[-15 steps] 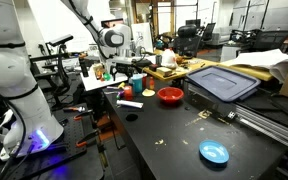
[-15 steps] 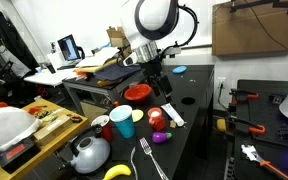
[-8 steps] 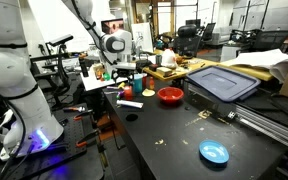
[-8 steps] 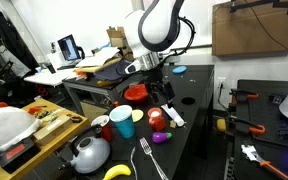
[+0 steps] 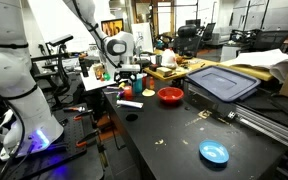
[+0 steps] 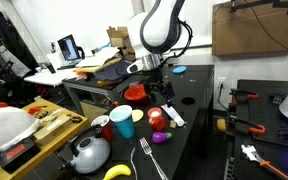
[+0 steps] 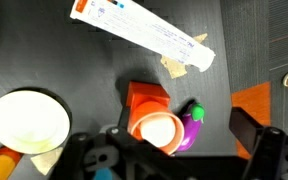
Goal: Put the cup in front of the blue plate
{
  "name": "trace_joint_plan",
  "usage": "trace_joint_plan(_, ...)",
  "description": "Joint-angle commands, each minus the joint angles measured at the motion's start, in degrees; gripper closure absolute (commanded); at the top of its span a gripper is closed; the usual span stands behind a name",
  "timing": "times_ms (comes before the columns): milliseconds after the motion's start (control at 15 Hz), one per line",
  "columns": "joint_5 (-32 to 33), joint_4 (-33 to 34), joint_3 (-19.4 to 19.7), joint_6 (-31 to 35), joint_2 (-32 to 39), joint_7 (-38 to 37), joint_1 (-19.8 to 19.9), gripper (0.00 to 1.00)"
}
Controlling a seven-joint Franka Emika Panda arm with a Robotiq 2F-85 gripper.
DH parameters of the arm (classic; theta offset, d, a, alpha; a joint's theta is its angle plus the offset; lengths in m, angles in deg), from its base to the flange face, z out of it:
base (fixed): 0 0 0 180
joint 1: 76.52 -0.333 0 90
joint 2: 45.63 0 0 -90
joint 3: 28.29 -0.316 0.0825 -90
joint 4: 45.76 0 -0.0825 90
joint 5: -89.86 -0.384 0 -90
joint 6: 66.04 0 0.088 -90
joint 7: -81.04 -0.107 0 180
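Jaws spread wide, holding nothing; gripper (image 7: 174, 162) hovers above the cup (image 7: 157, 130). Cup upright on table (image 7: 44, 60), purple eggplant toy (image 7: 192, 126) just beside. Blue plate (image 5: 214, 152) well apart. Risk: a finger landing on the eggplant, cup tipping or slipping.

Exterior views face the table (image 5: 174, 135) from opposite ends (both distant); wrist view looks down.

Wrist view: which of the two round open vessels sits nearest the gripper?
The small red-orange cup with the pale inside, beside the purple toy; the wider pale vessel lies just off to the side.
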Motion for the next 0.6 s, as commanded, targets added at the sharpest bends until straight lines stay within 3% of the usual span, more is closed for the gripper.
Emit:
trace_joint_plan(0,0.5,-2.0,0.3,3.1,-2.0,1.4,1.5,0.00)
trace_joint_plan(533,0.4,0.0,0.1,1.4,0.0,0.3,1.5,0.00)
